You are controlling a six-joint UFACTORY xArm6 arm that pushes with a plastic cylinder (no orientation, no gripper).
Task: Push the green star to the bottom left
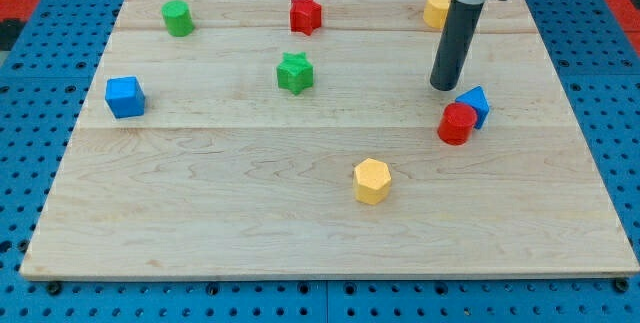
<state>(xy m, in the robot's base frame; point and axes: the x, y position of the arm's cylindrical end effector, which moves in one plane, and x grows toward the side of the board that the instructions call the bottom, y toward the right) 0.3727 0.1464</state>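
The green star (pixel 295 72) lies on the wooden board (pixel 200 193), a little left of centre in the upper half. My tip (pixel 444 86) is at the end of the dark rod, in the upper right part of the board. It stands well to the right of the green star, apart from it. It is just above and left of a blue block (pixel 475 103) and a red cylinder (pixel 457 123), which touch each other.
A green cylinder (pixel 178 18) sits at the upper left and a red star (pixel 305 15) at the top centre. A yellow block (pixel 436 10) is partly hidden behind the rod. A blue cube (pixel 125 96) is at the left, a yellow hexagon (pixel 372 180) below centre.
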